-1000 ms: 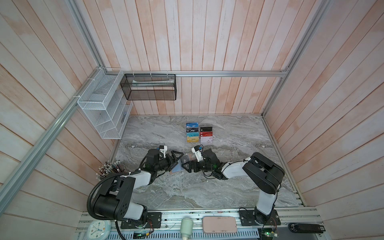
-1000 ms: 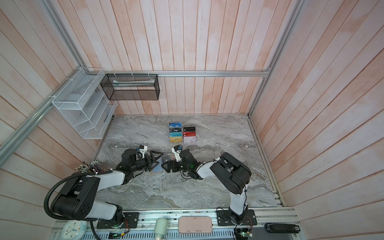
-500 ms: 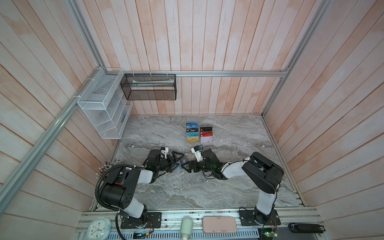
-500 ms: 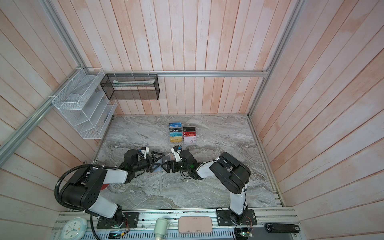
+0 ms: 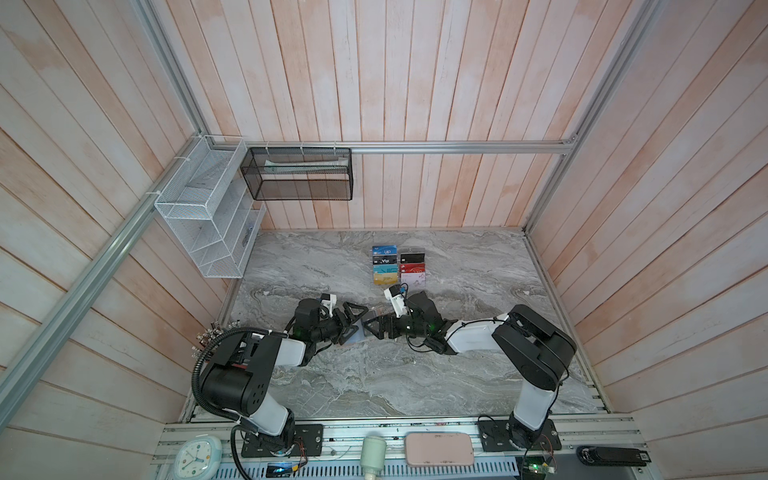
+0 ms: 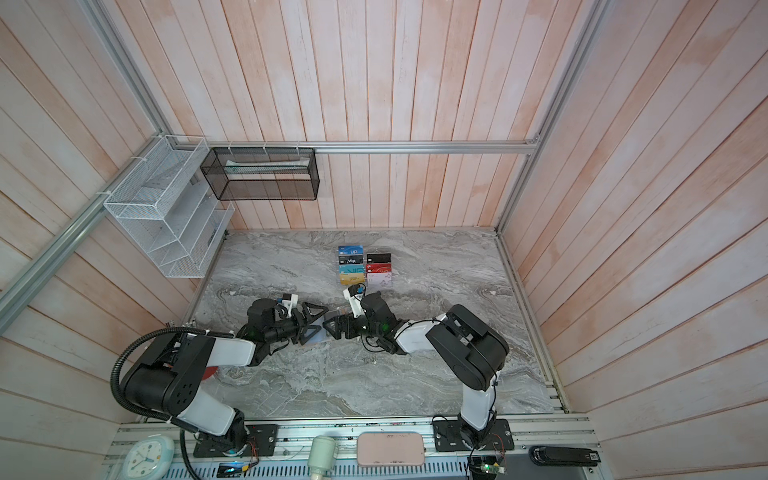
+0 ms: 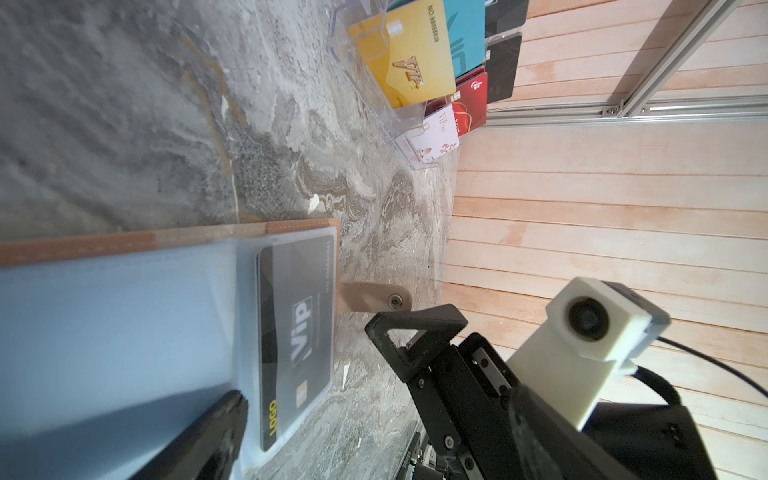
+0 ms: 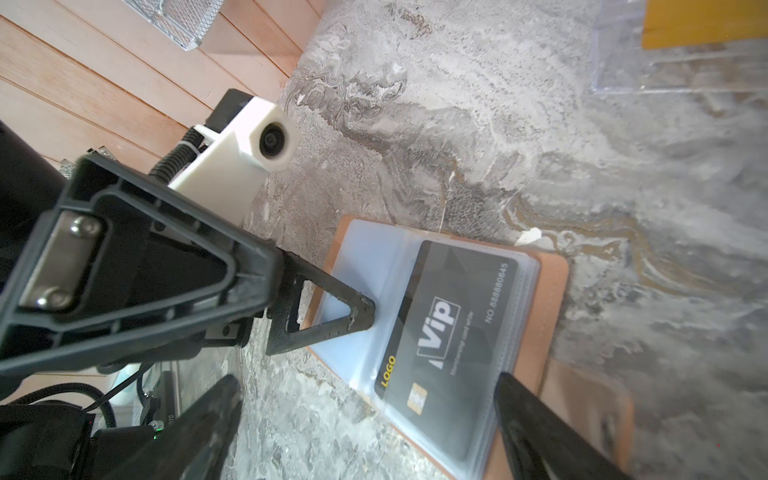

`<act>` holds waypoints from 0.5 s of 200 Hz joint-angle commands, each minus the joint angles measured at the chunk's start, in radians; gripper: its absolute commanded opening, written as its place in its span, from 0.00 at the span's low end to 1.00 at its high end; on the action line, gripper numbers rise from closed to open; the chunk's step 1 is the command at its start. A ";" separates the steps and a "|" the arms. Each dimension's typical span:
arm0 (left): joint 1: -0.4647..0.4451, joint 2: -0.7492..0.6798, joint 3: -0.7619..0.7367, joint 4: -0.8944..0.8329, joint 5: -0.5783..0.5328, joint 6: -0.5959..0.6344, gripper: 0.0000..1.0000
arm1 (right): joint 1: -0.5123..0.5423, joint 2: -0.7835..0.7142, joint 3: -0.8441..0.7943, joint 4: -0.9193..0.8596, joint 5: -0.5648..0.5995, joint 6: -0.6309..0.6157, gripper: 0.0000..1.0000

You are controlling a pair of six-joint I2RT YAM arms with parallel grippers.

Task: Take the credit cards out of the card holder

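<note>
The grey marble surface (image 5: 374,382) floors the wood-panelled booth. Your card holder (image 5: 359,334) lies open and flat on it, and in both top views it sits right between the tips of the two arms. Your left claw (image 5: 352,322) is spread wide and grasps nothing. In the right wrist view one of its fingers (image 8: 363,309) holds its tip above the pale blue lining, just beside the black Vip card (image 8: 444,332), which sits inside a clear sleeve. Your right claw (image 8: 365,388) is released too, and its fingers straddle the holder's end. One is over bare surface, the other over the tan border near the card. The snap tab (image 7: 374,297) points toward the right claw. The clear rack of coloured cards (image 5: 399,266) stands well apart behind.
</note>
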 commanded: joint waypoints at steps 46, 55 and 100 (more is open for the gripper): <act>0.016 0.024 0.009 0.039 0.027 0.002 1.00 | -0.001 0.068 -0.012 0.061 -0.049 0.020 0.93; 0.016 0.025 0.011 0.040 0.028 0.000 1.00 | 0.000 0.073 -0.015 0.064 -0.054 0.021 0.92; 0.016 0.041 0.011 0.060 0.036 -0.011 1.00 | 0.002 0.092 -0.025 0.070 -0.052 0.024 0.88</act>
